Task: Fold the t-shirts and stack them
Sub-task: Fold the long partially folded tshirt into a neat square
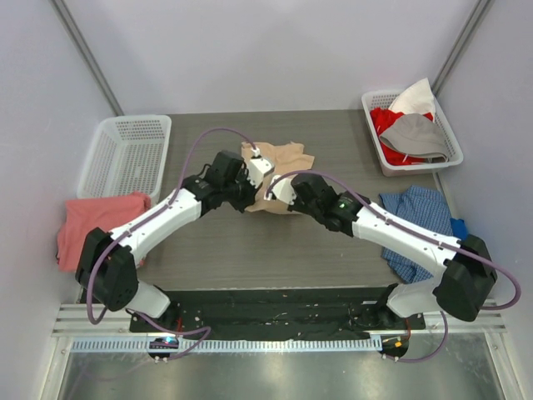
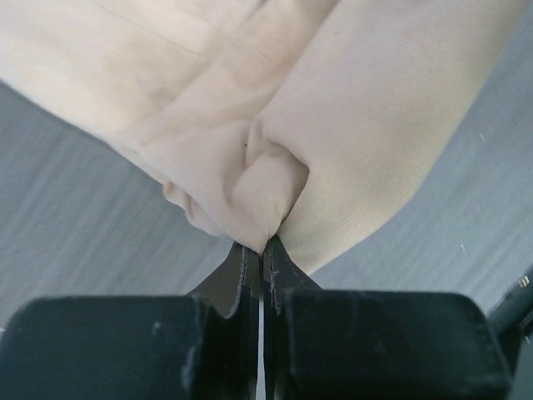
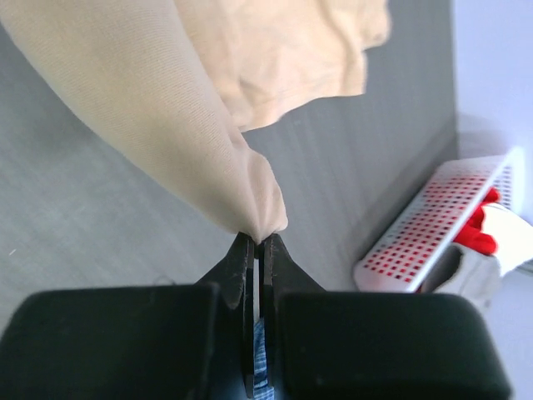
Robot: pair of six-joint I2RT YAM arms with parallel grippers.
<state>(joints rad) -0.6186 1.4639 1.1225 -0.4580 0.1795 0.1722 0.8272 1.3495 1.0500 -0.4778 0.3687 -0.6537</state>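
Observation:
The tan t-shirt [image 1: 279, 160] lies bunched at the middle of the dark table, partly lifted between both arms. My left gripper [image 2: 263, 247] is shut on a pinched fold of this tan shirt [image 2: 275, 125] at its near left edge. On the shirt's right side, my right gripper [image 3: 261, 240] is shut on another tip of the tan cloth [image 3: 166, 108], which hangs down from the jaws. In the top view both grippers [image 1: 248, 190] [image 1: 281, 193] sit close together at the shirt's near edge. A salmon-pink t-shirt [image 1: 96, 221] lies crumpled at the table's left edge.
An empty white basket [image 1: 125, 154] stands at the back left. A second white basket [image 1: 410, 132] at the back right holds red, white and grey clothes. A blue checked garment [image 1: 416, 218] lies at the right edge, under the right arm.

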